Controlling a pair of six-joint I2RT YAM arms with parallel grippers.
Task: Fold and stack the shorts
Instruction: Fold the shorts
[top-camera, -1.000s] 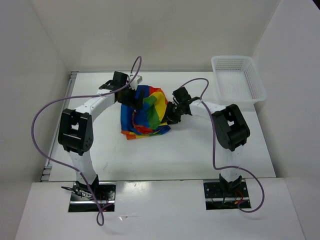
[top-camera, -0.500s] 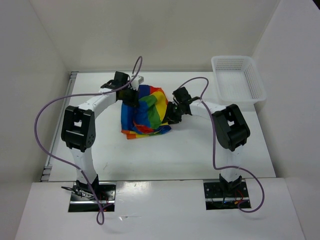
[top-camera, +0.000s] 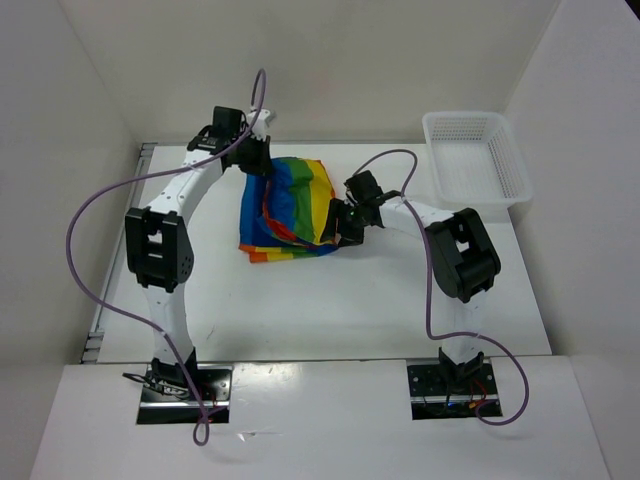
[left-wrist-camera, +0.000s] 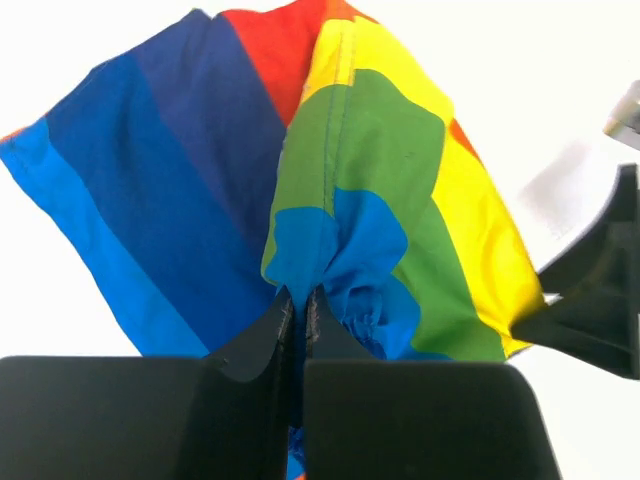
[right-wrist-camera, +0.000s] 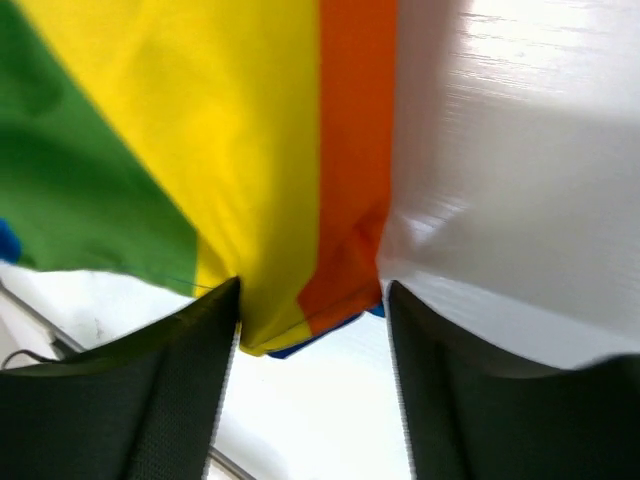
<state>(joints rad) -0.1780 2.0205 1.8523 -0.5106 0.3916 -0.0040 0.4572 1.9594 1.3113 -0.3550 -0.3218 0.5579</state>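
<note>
The rainbow-striped shorts (top-camera: 290, 205) lie bunched on the white table, with their far corner lifted. My left gripper (top-camera: 262, 165) is at that far left corner. In the left wrist view it (left-wrist-camera: 300, 295) is shut on a pinch of blue fabric, and the shorts (left-wrist-camera: 380, 150) hang spread out beyond the fingers. My right gripper (top-camera: 343, 228) is at the shorts' right edge. In the right wrist view it (right-wrist-camera: 312, 290) stands open, and the yellow and orange hem of the shorts (right-wrist-camera: 250, 130) hangs loose between its fingers.
A white mesh basket (top-camera: 478, 199) stands at the back right of the table. White walls close in the table at the back and on both sides. Purple cables loop off both arms.
My left gripper shut on the shorts' far corner and pulled it back and up, spreading the fabric. My right gripper's jaws opened at the right edge.
</note>
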